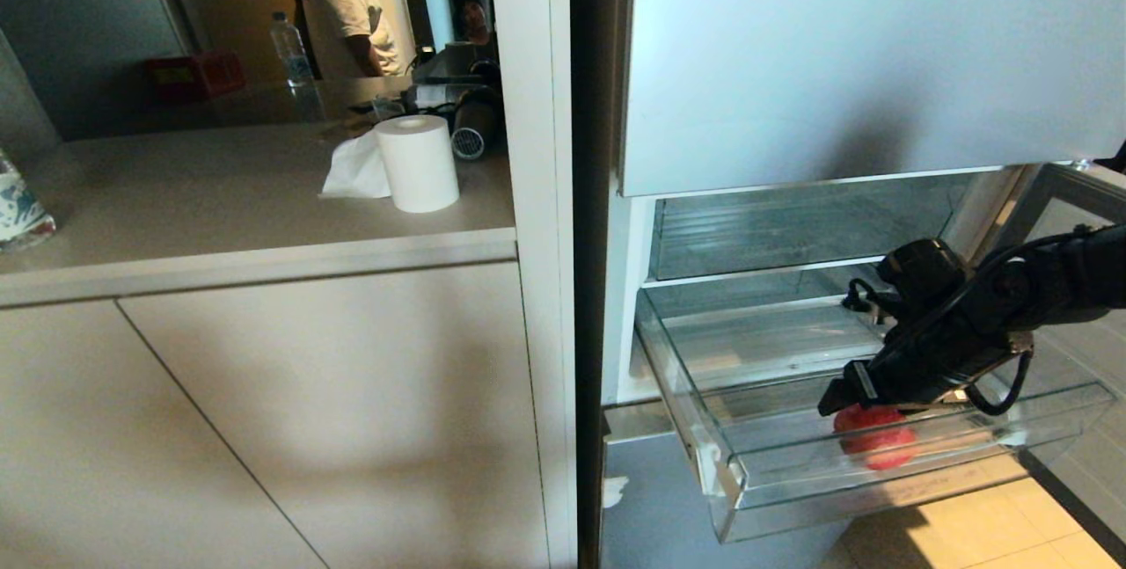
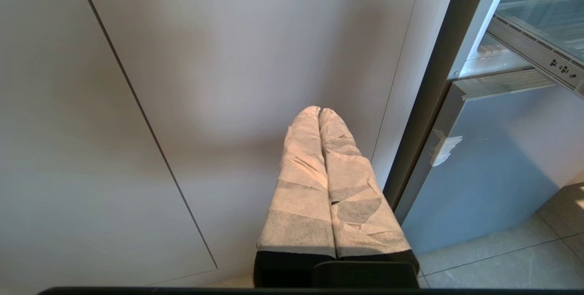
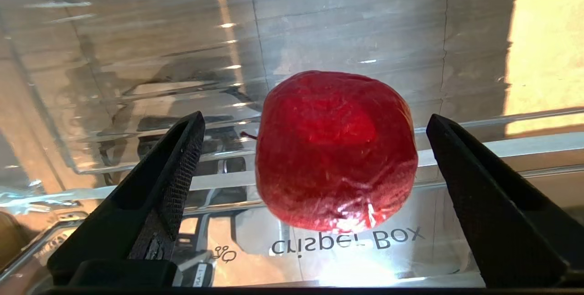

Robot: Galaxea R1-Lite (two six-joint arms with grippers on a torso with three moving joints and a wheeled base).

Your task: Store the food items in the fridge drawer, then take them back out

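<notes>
We list one glossy red fruit [image 3: 336,151] lying in the pulled-out clear fridge drawer [image 1: 888,485] near its front lip, our right gripper [image 3: 315,163] poised over it with fingers spread wide to either side, untouching, and our left gripper [image 2: 319,111] beside the cabinet, fingers pressed together.
</notes>
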